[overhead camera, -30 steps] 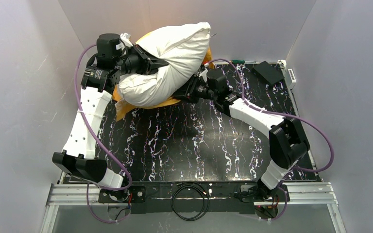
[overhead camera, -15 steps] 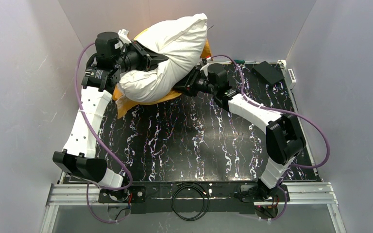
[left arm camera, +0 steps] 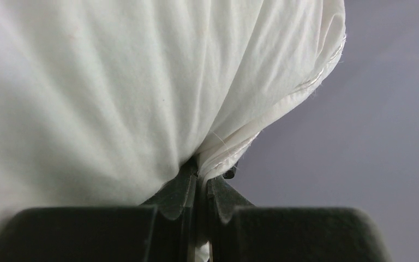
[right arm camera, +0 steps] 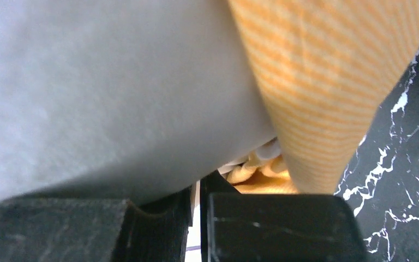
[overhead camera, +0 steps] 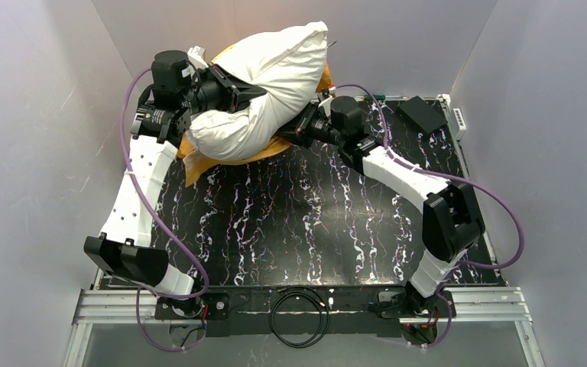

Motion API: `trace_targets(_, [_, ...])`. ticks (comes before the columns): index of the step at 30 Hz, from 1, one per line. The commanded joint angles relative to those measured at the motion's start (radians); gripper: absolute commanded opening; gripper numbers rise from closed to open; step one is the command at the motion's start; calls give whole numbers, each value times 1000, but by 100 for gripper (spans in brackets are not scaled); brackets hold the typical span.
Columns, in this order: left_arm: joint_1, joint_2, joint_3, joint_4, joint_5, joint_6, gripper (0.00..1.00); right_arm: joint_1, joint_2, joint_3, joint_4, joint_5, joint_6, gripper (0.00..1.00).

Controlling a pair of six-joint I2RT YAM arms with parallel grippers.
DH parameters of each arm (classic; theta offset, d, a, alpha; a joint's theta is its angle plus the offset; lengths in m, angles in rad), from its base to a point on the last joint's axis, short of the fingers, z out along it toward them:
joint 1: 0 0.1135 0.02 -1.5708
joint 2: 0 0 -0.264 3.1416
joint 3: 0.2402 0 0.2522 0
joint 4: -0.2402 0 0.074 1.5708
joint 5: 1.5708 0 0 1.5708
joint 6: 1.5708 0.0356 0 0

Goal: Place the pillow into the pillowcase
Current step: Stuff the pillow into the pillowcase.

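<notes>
**Left of the pillow.** We are seeing the left gripper (overhead camera: pixel 246 90) biting into the left flank of the pillow (overhead camera: pixel 271 73). In the left wrist view this gripper (left arm camera: pixel 202 176) is pressing its jaws together on a gathered seam of the pillow (left arm camera: pixel 114 82), and creases are fanning out from the pinch. The side wall (overhead camera: pixel 38 115) is standing close behind this arm.

**The pillow.** It is hanging off the table (overhead camera: pixel 298 222) as a plump off-white bundle, bending around the pinch. Its upper corner is rising in front of the back wall (overhead camera: pixel 397 38).

**Beneath the pillow.** The pillowcase (overhead camera: pixel 189 162) is showing as orange cloth, peeking out below the pillow's lower edge and behind its upper right side. One flap is drooping in the air over the table below the pillow's left end.

**Right of the pillow.** The right gripper (overhead camera: pixel 299 128) is reaching under the pillow's lower right edge. In the right wrist view the gripper (right arm camera: pixel 196 188) is holding its jaws at a thin slit, with folds of the ribbed pillowcase (right arm camera: pixel 327 82) bunching at the tips. We cannot tell which cloth, if any, it is pinching.

**Room to move.** The marbled table is spreading out on the pillow's near side. A black box (overhead camera: pixel 422 115) is lying well to the pillow's right.
</notes>
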Motion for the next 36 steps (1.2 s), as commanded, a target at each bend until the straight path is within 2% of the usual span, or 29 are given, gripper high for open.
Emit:
trace_targets(1, [2, -42, -22, 45, 46, -22, 0, -10, 28, 124, 146, 31, 34, 16])
trace_targets(7, [2, -47, -28, 69, 47, -44, 0, -11, 98, 82, 112, 123, -27, 18])
trace_targets(10, [3, -45, -14, 66, 49, -44, 0, -12, 134, 34, 101, 169, -27, 22])
trace_targets(14, [7, -44, 1, 53, 41, -32, 0, -13, 158, -7, 46, 198, -21, 36])
trace_targets(19, [14, -40, 3, 53, 52, -31, 0, -15, 157, 19, -87, 213, -106, 60])
trace_targets(22, [14, -36, 0, 58, 57, -33, 0, -17, 184, 44, -104, 206, -116, 65])
trace_targets(28, [14, -33, -4, 74, 65, -45, 0, -16, 255, 90, -131, 202, -122, 64])
trace_targets(33, [17, -34, -6, 92, 70, -63, 0, -15, 317, 130, -174, 201, -152, 52])
trace_targets(36, [24, -35, -5, 99, 75, -72, 0, -16, 345, 158, -224, 193, -175, 48])
